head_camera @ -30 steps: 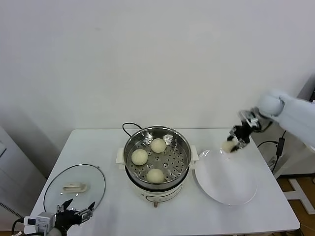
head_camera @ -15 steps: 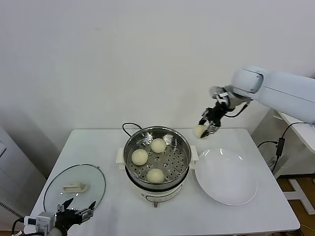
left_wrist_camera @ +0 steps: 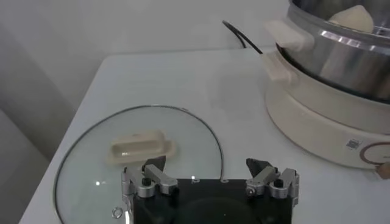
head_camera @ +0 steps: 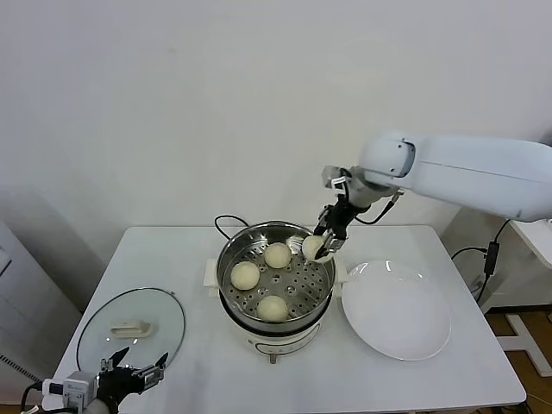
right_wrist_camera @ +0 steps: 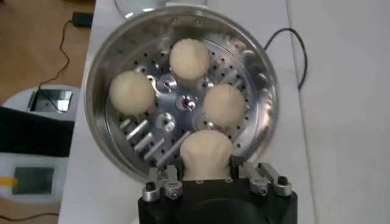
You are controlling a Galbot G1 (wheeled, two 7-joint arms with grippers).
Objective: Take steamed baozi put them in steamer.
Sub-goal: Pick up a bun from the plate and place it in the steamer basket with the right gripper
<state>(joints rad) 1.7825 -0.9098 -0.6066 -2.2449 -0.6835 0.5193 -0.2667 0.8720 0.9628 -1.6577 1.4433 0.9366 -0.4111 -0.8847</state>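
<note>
The steel steamer (head_camera: 235,250) stands on its white base at the table's middle. Three baozi lie on its perforated tray: one at the back (head_camera: 277,254), one at the left (head_camera: 245,275), one at the front (head_camera: 272,308). My right gripper (head_camera: 317,247) is shut on a fourth baozi (head_camera: 313,246) and holds it over the steamer's right rim. In the right wrist view that baozi (right_wrist_camera: 206,154) sits squeezed between the fingers, above the tray (right_wrist_camera: 146,131). My left gripper (head_camera: 131,374) is open and empty at the table's front left, near the lid.
A flat white plate (head_camera: 397,312) lies empty right of the steamer. A glass lid (head_camera: 129,326) with a white handle lies at the front left, also in the left wrist view (left_wrist_camera: 137,146). A black cord (head_camera: 226,221) runs behind the steamer.
My right gripper has carried the baozi from above the plate leftward and up to over the steamer's right rim. The left arm has not moved.
</note>
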